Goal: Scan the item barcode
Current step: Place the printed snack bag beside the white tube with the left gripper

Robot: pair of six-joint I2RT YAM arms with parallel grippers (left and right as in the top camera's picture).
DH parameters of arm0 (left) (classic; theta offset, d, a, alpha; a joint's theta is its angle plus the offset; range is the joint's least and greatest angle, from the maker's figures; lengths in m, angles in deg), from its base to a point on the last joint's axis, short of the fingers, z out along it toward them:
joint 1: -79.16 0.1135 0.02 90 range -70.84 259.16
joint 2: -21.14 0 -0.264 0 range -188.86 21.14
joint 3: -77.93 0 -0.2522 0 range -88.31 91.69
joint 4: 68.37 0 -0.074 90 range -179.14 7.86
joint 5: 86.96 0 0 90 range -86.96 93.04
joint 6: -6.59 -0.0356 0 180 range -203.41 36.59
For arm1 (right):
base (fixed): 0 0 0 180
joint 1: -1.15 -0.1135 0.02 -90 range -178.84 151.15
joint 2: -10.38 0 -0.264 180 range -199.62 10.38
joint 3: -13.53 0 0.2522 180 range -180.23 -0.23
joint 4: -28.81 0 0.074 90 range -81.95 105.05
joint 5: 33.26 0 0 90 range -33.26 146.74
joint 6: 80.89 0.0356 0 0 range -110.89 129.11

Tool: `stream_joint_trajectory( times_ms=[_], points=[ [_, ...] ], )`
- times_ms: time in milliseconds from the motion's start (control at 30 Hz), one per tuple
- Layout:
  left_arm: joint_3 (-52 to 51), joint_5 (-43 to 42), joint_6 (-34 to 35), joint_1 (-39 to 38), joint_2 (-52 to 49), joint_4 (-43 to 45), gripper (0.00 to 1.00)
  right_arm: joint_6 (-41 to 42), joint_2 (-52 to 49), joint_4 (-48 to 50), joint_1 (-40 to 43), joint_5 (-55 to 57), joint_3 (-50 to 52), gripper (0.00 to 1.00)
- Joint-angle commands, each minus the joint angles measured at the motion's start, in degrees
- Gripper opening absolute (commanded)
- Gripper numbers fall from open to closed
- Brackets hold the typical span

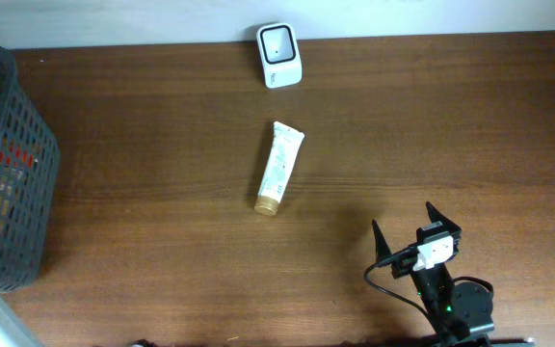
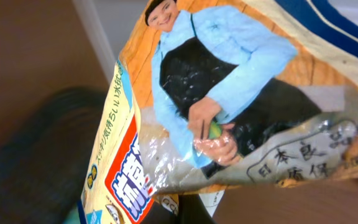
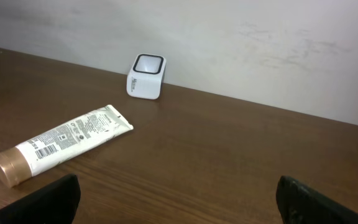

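Tube (image 1: 279, 166) untouched; R gripper (image 1: 401, 216) jaws spread; L gripper shut, fingertips seen, bag (image 2: 229, 93) fills cam.

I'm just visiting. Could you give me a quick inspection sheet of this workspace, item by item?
Surface: brown wooden table.
Job's things: white scanner at the far edge; tube lying flat mid-table.
Clutter: dark basket at the left with goods inside; printed packet filling the left wrist view.
Grippers: right gripper open, empty; left gripper shut, fingertips seen.
Cables: black cable looping by the right arm.
Surroundings: pale wall.
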Motion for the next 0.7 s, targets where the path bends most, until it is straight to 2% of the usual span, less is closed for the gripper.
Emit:
stream_joint_trajectory(
  times_ms=[0, 100, 167, 267, 400, 500, 533, 567, 633, 667],
  points=[
    [0.94, -2.49, 0.48, -14.8, 4.61, -7.56, 0.0, 0.02, 0.22, -0.02, 0.37, -0.26, 0.52, 0.99],
    [-2.71, -2.45, -1.09, -26.4, 2.6, -17.33, 0.0, 0.02, 0.22, -0.02, 0.37, -0.26, 0.52, 0.99],
    [-9.01, -1.36, -1.22, -32.2, 0.55, -18.6, 0.0, 0.02, 0.22, -0.02, 0.37, -0.26, 0.52, 0.99],
    [-19.78, 2.05, -1.18, -37.55, -3.06, -14.8, 0.0, 0.02, 0.22, -0.02, 0.37, -0.26, 0.52, 0.99],
    [-34.6, 2.47, -1.16, -42.93, -10.32, -3.58, 0.0, 0.02, 0.22, -0.02, 0.37, -0.26, 0.52, 0.99],
    [-37.16, 2.47, -1.16, -44.57, -14.43, -0.04, 0.0, 0.02, 0.22, -0.02, 0.37, -0.26, 0.52, 0.99],
    [-37.16, 2.4, -1.14, -44.65, -15.04, 1.03, 0.29, 0.02, 0.22, -0.02, 0.37, -0.26, 0.52, 0.99],
    [-37.13, 2.4, -1.14, -44.63, -15.06, 1.86, 0.49, 0.02, 0.22, -0.02, 0.37, -0.26, 0.52, 0.99],
    [-35.95, 2.43, -1.16, -44.54, -14.73, 2.23, 0.79, 0.02, 0.22, -0.02, 0.37, -0.26, 0.52, 0.99],
    [-33.9, 2.4, -1.16, -44.15, -14.6, 1.84, 1.0, 0.02, 0.22, -0.02, 0.37, -0.26, 0.52, 0.99]
  ],
)
